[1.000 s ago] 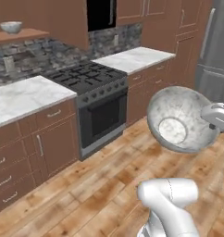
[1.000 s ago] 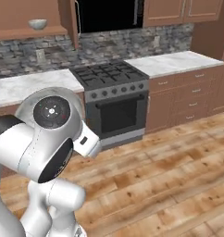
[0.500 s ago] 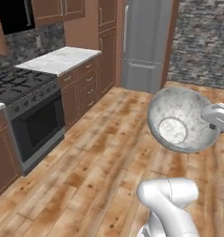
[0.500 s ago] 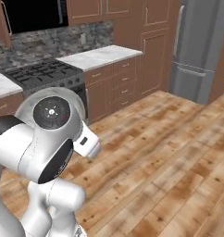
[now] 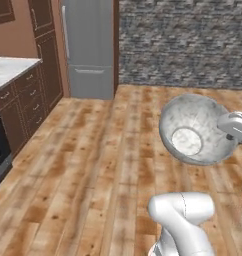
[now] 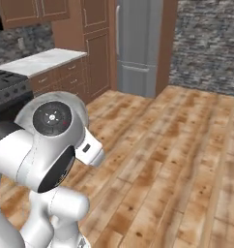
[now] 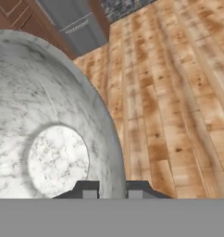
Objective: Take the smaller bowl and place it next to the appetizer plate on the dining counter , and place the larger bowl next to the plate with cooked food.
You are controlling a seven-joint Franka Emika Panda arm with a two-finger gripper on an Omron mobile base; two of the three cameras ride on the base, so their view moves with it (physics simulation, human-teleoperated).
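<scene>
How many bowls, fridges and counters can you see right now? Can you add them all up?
Big deep grey-white marbled bowl with a pale flat bottom, held up in the gripper: 1
Tall grey fridge: 1
White marble counter on wooden drawers: 1
Total: 3

wooden plank floor (image 5: 93, 165), grey fridge (image 5: 90, 47) and brown cabinets (image 5: 23, 100) standing on it
</scene>
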